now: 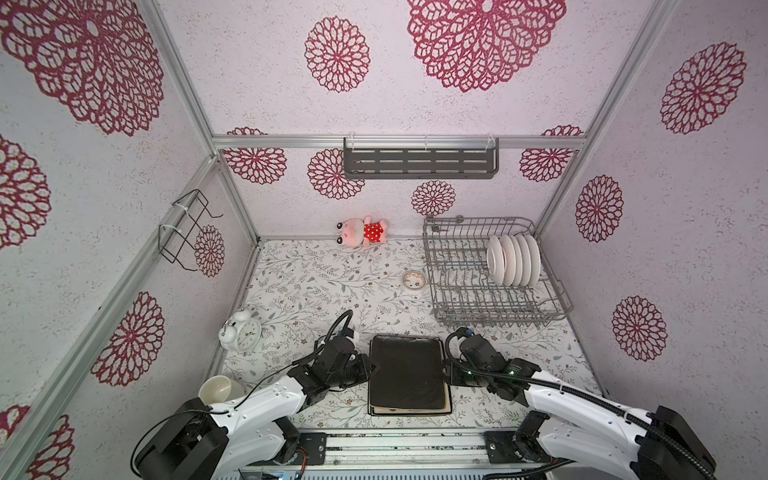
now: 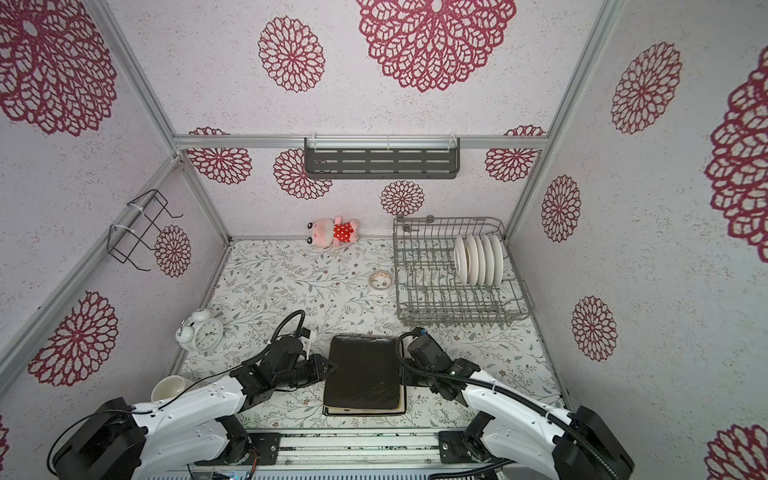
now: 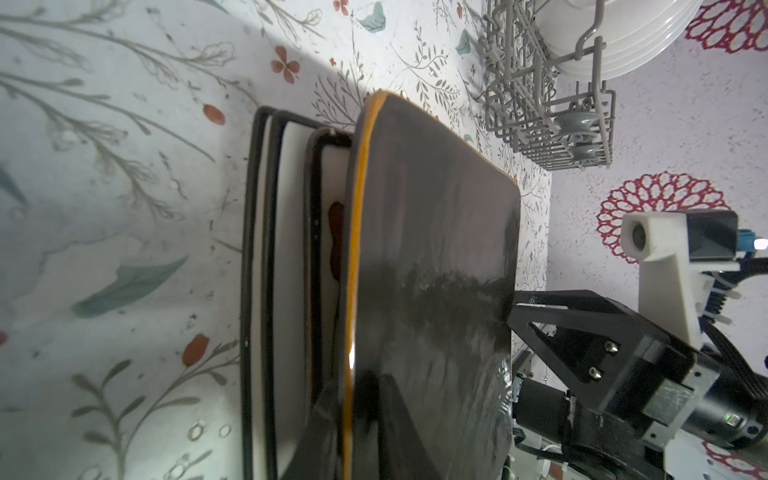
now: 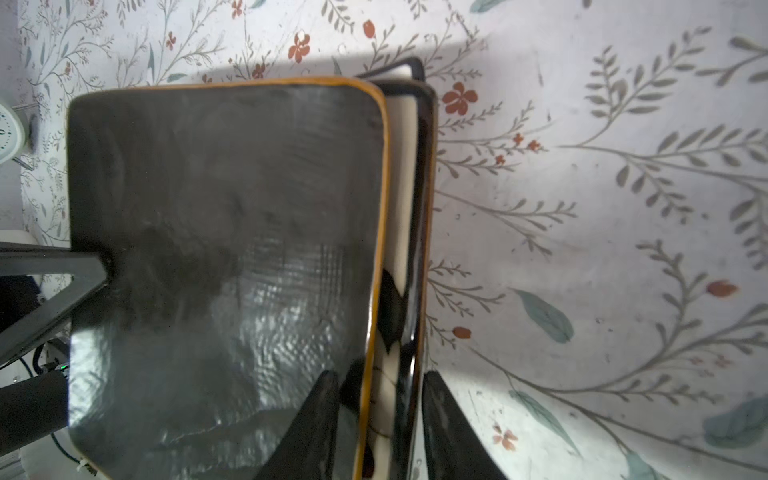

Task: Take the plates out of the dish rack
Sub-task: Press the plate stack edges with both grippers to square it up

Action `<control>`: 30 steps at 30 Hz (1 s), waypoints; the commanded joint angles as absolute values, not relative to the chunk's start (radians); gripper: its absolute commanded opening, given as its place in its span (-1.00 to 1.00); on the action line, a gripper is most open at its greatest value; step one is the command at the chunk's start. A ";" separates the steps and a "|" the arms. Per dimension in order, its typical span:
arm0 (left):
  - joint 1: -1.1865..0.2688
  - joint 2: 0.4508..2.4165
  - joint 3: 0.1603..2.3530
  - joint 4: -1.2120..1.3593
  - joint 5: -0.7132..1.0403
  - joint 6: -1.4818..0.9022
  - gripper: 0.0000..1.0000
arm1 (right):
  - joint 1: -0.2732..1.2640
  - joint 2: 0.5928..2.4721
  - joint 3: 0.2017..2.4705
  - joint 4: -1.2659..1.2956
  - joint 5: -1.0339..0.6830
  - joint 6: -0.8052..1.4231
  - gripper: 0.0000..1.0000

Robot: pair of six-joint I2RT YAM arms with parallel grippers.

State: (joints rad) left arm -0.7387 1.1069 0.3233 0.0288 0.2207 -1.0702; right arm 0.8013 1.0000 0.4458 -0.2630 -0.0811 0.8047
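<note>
Nearest, at the left edge of the worktop [image 1: 311,282], a white mug [image 1: 216,388] is seen. At the front middle a pile of square plates lies flat, with a black plate [image 1: 407,372] edged in orange on top and white dark-rimmed plates [image 3: 291,249] beneath it.

The left gripper [image 1: 371,365] is set at the pile's left side. In the left wrist view its fingers [image 3: 390,415] are seen closely either side of the black plate's rim; whether it is pinched cannot be told. The right gripper [image 1: 449,370] is set at the pile's right side. In the right wrist view its jaws stand apart, one finger over the black plate and the other outside the lower rims.

Further back on the left an alarm clock [image 1: 241,334] stands. Towards the far right the dish rack [image 1: 498,318] is placed, with a small bowl [image 1: 413,280] just beside it. Five round white plates [image 1: 513,259] are held upright in the rack's far right part. A plush toy [image 1: 363,232] lies against the back wall.
</note>
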 commanded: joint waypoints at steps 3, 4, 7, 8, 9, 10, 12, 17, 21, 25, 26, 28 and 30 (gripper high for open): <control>-0.755 1.141 0.289 -0.171 0.135 -1.035 -0.53 | 0.798 0.998 0.466 -0.282 -0.061 0.796 -0.31; -0.755 1.142 0.290 -0.171 0.133 -1.036 -0.53 | 0.798 0.999 0.466 -0.282 -0.060 0.795 -0.32; -0.760 1.144 0.298 -0.180 0.125 -1.032 -0.51 | 0.799 0.992 0.465 -0.283 -0.061 0.799 -0.34; -0.763 1.146 0.302 -0.187 0.120 -1.028 -0.51 | 0.799 0.990 0.465 -0.285 -0.061 0.801 -0.34; -0.767 1.148 0.310 -0.196 0.112 -1.024 -0.51 | 0.799 0.988 0.466 -0.287 -0.061 0.799 -0.35; -0.772 1.150 0.317 -0.205 0.107 -1.019 -0.51 | 0.799 0.986 0.468 -0.289 -0.060 0.800 -0.35; -0.783 1.158 0.332 -0.223 0.092 -1.010 -0.51 | 0.799 0.984 0.471 -0.293 -0.059 0.798 -0.36; -0.809 1.184 0.359 -0.233 0.078 -1.003 -0.51 | 0.799 0.991 0.471 -0.283 -0.062 0.798 -0.38; -0.835 1.205 0.381 -0.255 0.062 -0.999 -0.51 | 0.799 0.999 0.471 -0.273 -0.067 0.798 -0.38; -0.852 1.210 0.389 -0.266 0.052 -1.003 -0.51 | 0.799 0.995 0.475 -0.281 -0.061 0.792 -0.37; -0.854 1.209 0.388 -0.273 0.049 -1.005 -0.51 | 0.799 0.991 0.478 -0.290 -0.053 0.788 -0.36; -0.859 1.197 0.395 -0.307 0.021 -1.020 -0.38 | 0.799 0.975 0.487 -0.319 -0.022 0.785 -0.15; -0.858 1.162 0.393 -0.325 0.002 -1.033 -0.10 | 0.799 0.944 0.494 -0.357 0.018 0.772 0.26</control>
State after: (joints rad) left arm -0.8509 1.1622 0.4366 -0.0952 0.0803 -1.0183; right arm 0.8013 0.9897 0.4503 -0.2966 -0.0536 0.7994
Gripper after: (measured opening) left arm 0.408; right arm 0.559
